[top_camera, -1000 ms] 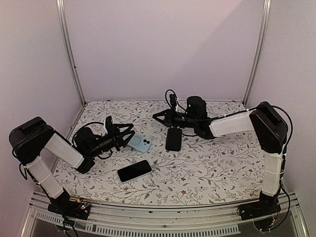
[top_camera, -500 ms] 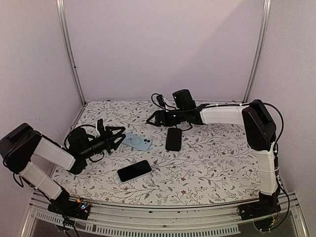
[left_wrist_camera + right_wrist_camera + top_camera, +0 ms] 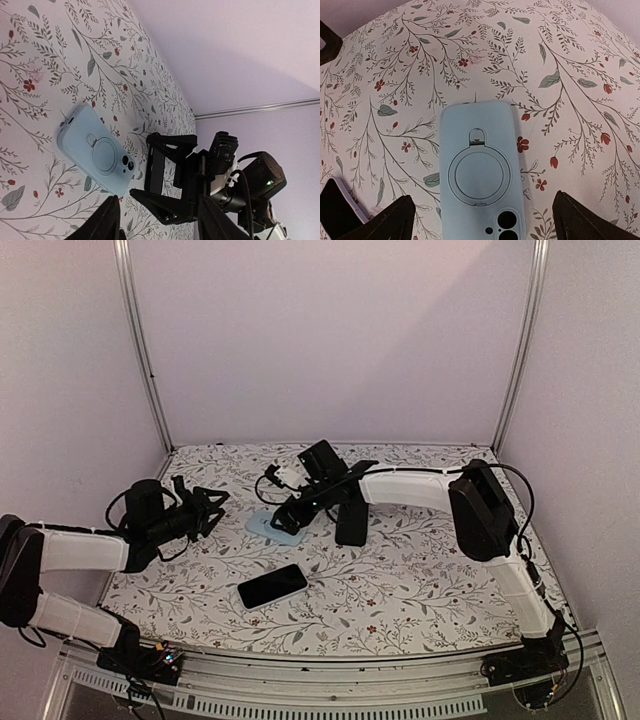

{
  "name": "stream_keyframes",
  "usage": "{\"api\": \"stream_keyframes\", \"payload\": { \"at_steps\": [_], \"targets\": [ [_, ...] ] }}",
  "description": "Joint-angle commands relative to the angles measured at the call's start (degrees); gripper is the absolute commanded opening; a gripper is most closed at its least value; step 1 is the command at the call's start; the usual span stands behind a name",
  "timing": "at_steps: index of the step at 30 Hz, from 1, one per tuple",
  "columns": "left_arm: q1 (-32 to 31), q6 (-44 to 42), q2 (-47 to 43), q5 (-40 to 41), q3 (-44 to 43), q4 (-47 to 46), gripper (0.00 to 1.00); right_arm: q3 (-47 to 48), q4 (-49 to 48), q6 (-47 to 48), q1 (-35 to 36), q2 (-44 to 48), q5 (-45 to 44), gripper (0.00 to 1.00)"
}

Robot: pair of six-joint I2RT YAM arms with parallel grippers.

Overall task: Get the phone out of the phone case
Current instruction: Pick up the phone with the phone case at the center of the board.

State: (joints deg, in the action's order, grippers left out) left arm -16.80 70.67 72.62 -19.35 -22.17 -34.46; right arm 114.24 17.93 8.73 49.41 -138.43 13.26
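Floral-print tabletop (image 3: 430,580). My right hand (image 3: 288,508) hovers over the pale-blue ring-backed phone case (image 3: 480,175), spread wide, probably to straddle its edges. My left hand (image 3: 203,502) is well left, also spread. The case lies back-up mid-tabletop; can't tell if a phone's inside. Black flat smartphone (image 3: 272,586) nearer front and black slab device (image 3: 351,522) just right; neither blocks.

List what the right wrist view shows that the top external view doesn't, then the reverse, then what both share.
Only the right wrist view: the round ring and the camera cutouts on the back of the light blue phone case.

Only the top external view: a dark slab just right of the case, and the open left tool, off to the case's left and clear of it.

Both: the case lying flat, back up, on the floral table cover, with the open right tool over it, and a black phone lying screen up nearer the arm bases.
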Motion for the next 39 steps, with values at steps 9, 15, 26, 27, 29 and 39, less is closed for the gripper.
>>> {"api": "stream_keyframes", "payload": {
  "at_steps": [9, 15, 26, 27, 29, 39],
  "targets": [
    [2.52, -3.09, -1.69, -2.77, -1.91, 5.19, 0.55, 8.81, 3.31, 10.28, 0.66, -9.48, -4.17, 0.99],
    [2.65, -3.02, -1.31, -2.63, -1.93, 5.22, 0.55, 9.11, 3.68, 10.69, 1.35, -10.49, -3.25, 0.99],
    [2.65, -2.87, -0.03, -3.18, -2.41, 4.66, 0.54, 8.61, 4.49, 9.75, 2.66, -12.26, -2.32, 0.99],
    [2.67, -2.87, -0.02, -3.23, -2.43, 4.66, 0.54, 8.60, 4.61, 9.66, 2.65, -12.42, -2.54, 0.99],
    [2.65, -2.83, -0.02, -3.23, -2.37, 4.58, 0.54, 8.60, 4.65, 9.56, 2.71, -12.68, -2.78, 0.99],
    [2.65, -2.73, 0.06, -3.32, -2.17, 4.18, 0.54, 8.71, 4.91, 10.36, 3.62, -13.71, -4.69, 0.99]
  ]
}}
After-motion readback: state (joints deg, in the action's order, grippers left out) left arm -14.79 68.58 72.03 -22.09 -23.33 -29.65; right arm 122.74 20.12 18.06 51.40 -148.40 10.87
